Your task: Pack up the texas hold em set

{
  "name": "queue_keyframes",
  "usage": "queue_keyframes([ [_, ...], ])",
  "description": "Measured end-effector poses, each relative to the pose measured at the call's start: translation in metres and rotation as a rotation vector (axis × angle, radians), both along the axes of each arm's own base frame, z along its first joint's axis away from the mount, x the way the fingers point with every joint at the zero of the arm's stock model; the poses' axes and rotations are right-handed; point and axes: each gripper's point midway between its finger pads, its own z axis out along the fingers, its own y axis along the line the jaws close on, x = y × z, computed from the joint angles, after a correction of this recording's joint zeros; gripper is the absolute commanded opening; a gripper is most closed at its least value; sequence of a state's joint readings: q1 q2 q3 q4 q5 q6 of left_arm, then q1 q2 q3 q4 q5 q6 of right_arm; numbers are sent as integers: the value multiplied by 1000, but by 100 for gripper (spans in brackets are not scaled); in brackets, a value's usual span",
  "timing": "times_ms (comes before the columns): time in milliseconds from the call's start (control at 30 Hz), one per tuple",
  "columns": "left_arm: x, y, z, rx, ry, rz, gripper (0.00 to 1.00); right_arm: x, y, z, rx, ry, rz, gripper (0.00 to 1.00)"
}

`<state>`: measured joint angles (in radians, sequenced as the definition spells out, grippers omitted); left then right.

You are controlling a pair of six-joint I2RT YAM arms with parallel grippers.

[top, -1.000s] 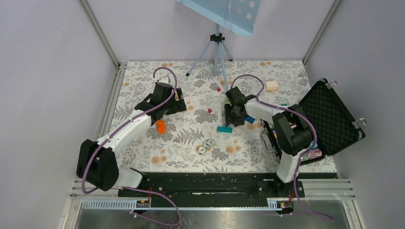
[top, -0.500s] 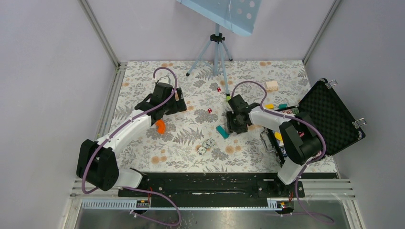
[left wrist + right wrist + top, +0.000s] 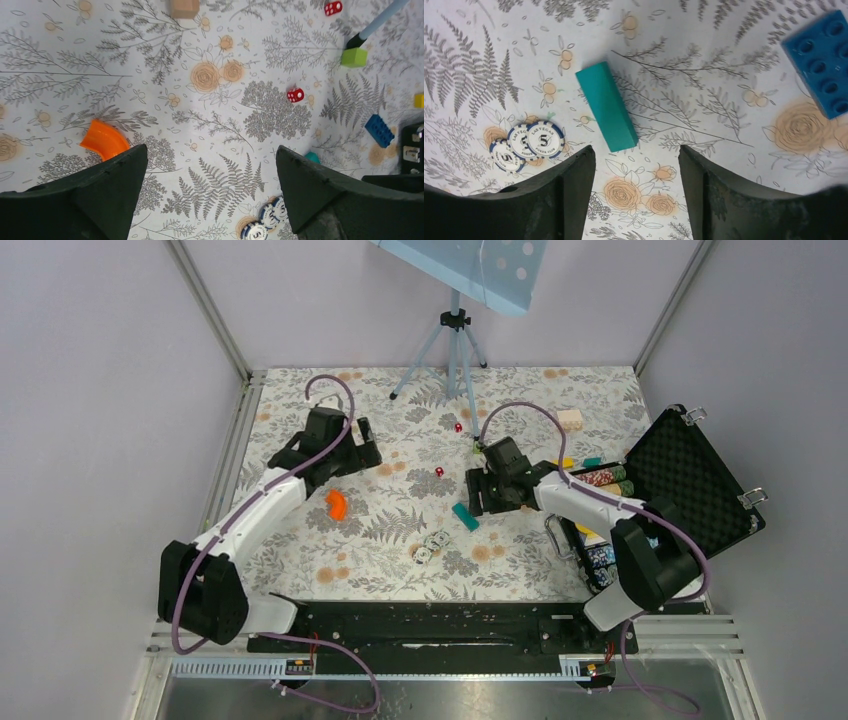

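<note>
**Case open at 3 o'clock; 3 chips and 2 dice loose on the cloth**

Read the top view as a clock, with 12 o'clock at the far edge of the table. The black briefcase (image 3: 690,485) sits at the 3 o'clock edge. Its lid is thrown back and the egg-crate foam faces up. Rows of chips (image 3: 603,478) lie in its base, partly hidden by the right arm.

3 loose chips (image 3: 526,142), blue and white and each marked 5, overlap one another on the floral cloth (image 3: 400,530), a little toward 6 o'clock from the table's middle. A red die (image 3: 295,95) lies near the middle. A second red die (image 3: 333,7) lies toward 12 o'clock from it, near a green cube (image 3: 354,57).

The right gripper (image 3: 636,152) hangs over the cloth just toward 3 o'clock from the middle, jaws apart and holding nothing. In its wrist view a teal block (image 3: 606,106) lies at 12 o'clock from the gap between the fingers. The 3 chips are at 8 o'clock from that block, and a blue brick (image 3: 824,62) is at 2 o'clock.

The left gripper (image 3: 211,150) is out toward 10 o'clock, jaws spread wide and empty. In its wrist view an orange curved piece (image 3: 104,142) lies just beside the left fingertip.
</note>
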<state>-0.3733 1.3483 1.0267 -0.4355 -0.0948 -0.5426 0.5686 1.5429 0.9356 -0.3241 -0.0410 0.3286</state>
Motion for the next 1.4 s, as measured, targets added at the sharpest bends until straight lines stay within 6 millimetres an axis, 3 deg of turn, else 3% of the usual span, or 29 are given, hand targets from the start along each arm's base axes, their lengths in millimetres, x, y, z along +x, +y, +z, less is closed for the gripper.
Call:
queue_keyframes([
  [300, 2, 24, 26, -77, -45, 41, 99, -13, 23, -18, -19, 23, 151, 75],
  [533, 1, 25, 29, -112, -40, 32, 99, -17, 29, -38, -72, 51, 216, 66],
  [933, 2, 30, 28, -141, -28, 41, 98, -12, 33, -41, -132, 20, 236, 48],
  [1100, 1, 29, 28, -155, -25, 38, 98, -12, 28, -42, -175, 12, 236, 22],
  [1200, 1, 28, 29, -168, -22, 35, 98, -12, 28, -42, -183, 9, 234, 2],
  [1400, -2, 23, 31, -216, -6, 7, 97, -17, 25, -37, -190, 20, 251, 0],
])
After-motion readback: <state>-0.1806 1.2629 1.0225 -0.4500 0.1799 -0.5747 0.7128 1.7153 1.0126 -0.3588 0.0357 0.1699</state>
